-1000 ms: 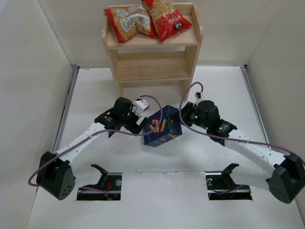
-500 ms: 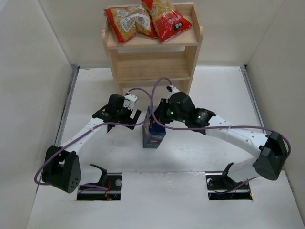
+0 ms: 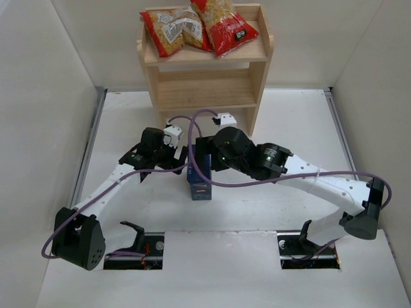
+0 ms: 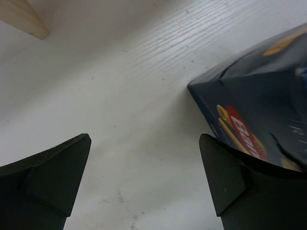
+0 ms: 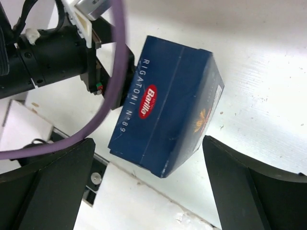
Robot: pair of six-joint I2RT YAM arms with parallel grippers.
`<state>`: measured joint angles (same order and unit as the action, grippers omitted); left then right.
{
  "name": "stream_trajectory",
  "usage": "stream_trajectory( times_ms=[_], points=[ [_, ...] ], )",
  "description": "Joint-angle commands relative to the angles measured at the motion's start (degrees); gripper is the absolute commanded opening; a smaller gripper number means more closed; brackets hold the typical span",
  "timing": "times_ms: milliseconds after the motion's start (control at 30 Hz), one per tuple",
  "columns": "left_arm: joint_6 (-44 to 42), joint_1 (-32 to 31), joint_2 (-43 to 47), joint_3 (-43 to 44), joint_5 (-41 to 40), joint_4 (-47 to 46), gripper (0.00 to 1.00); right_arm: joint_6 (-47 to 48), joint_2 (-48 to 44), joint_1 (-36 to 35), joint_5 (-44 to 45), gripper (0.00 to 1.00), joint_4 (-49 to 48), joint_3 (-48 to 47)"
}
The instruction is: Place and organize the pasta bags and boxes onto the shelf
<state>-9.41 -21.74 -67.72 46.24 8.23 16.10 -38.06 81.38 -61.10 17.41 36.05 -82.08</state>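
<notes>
**Counter**: white, with plain walls around it.

**Shelf**: pale wood, two tiers, at the far side of the counter. All positions below are given relative to it.

**Left arm**: reaches in front of the shelf towards its left post, with the wrist low.

**Right arm**: stretches across in front of the shelf from the right, with its wrist angled down over the box. Purple cables loop between both wrists and the shelf's lower front.

**Bags**: three red bags lie side by side on the shelf's top tier, partly overlapping. The left one has a white label.

**Box**: dark blue. It stands on the counter in front of the shelf, clear of it, with the narrow side panel up (red logo and white lettering legible from the right wrist). One corner is creased.

**Left end effector**: fingers spread wide. The box is against the right-hand finger, but I cannot tell whether they touch.

**Right end effector**: fingers spread wide on either side of the box, gripping nothing.
</notes>
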Motion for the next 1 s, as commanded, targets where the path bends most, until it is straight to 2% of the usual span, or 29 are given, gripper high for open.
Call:
stream_trajectory(
  times_ms=[0, 333, 467, 533, 767, 867, 967],
  points=[
    [2.6, -1.2, 1.7, -0.8, 5.8, 0.4, 1.00, 1.7, 4.5, -2.0, 2.5, 1.00, 3.1, -4.0],
    [13.6, -2.1, 2.9, -3.5, 10.3, -0.4, 1.00, -3.6, 8.1, -3.2, 6.8, 1.00, -1.2, -1.9],
    [15.8, -1.2, 3.4, -4.3, 11.4, 0.1, 1.00, -5.9, 10.1, -4.8, 11.2, 1.00, 0.9, -2.0],
    [17.4, 0.9, 3.6, -4.4, 11.4, 0.9, 1.00, -6.7, 10.1, -5.0, 11.3, 1.00, 1.0, -1.2],
    [21.7, 13.7, 1.8, -2.9, 10.8, 4.9, 1.00, -7.8, 14.1, -4.0, 9.4, 1.00, -2.4, 0.1],
    [20.8, 16.2, 1.6, -2.5, 10.3, 6.6, 1.00, -7.5, 14.6, -2.7, 7.5, 0.91, -2.0, 0.3],
    [20.2, 17.5, 2.3, -2.5, 10.3, 6.6, 1.00, -6.9, 16.1, -2.0, 5.8, 0.76, 1.2, -1.9]
  ],
)
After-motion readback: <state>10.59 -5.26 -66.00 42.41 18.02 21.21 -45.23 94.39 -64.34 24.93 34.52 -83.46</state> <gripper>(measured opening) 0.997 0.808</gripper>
